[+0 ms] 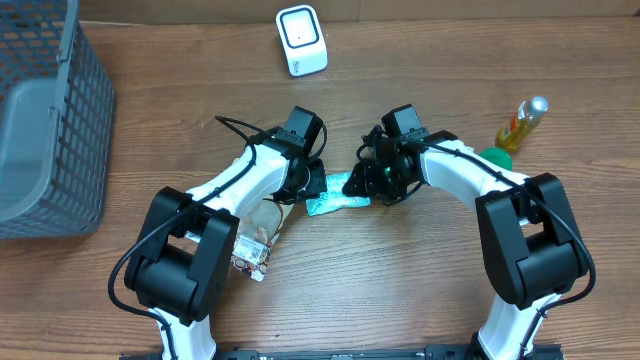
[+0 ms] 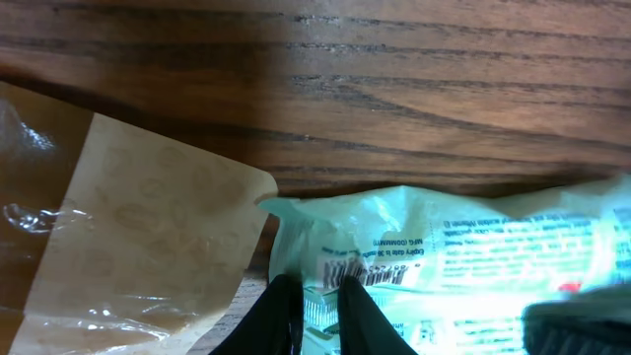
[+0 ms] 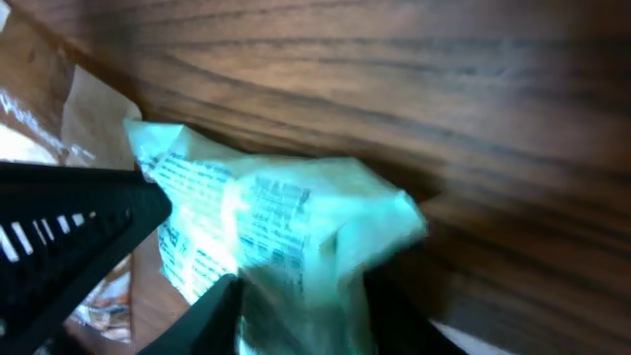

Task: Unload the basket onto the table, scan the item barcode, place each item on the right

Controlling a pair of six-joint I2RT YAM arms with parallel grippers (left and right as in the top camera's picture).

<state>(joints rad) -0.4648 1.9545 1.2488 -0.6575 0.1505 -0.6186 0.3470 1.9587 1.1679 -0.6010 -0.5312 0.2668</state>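
A mint-green packet (image 1: 335, 203) with printed text lies on the wooden table between both arms. Its barcode (image 2: 373, 271) shows in the left wrist view, just beyond the fingers. My left gripper (image 1: 312, 185) is part open at the packet's (image 2: 473, 247) left edge, with the film not yet pinched between its narrow jaws (image 2: 317, 286). My right gripper (image 1: 362, 183) is at the other end. In the right wrist view the packet (image 3: 266, 217) is bunched up and fills the gap between the two fingers (image 3: 301, 296); that view is blurred. A white scanner (image 1: 301, 40) stands at the table's back.
A clear bag of snacks (image 1: 258, 240) lies just left of the packet, under the left arm. A grey mesh basket (image 1: 45, 130) sits at the far left. A yellow bottle (image 1: 522, 123) and a green object (image 1: 493, 157) are at the right.
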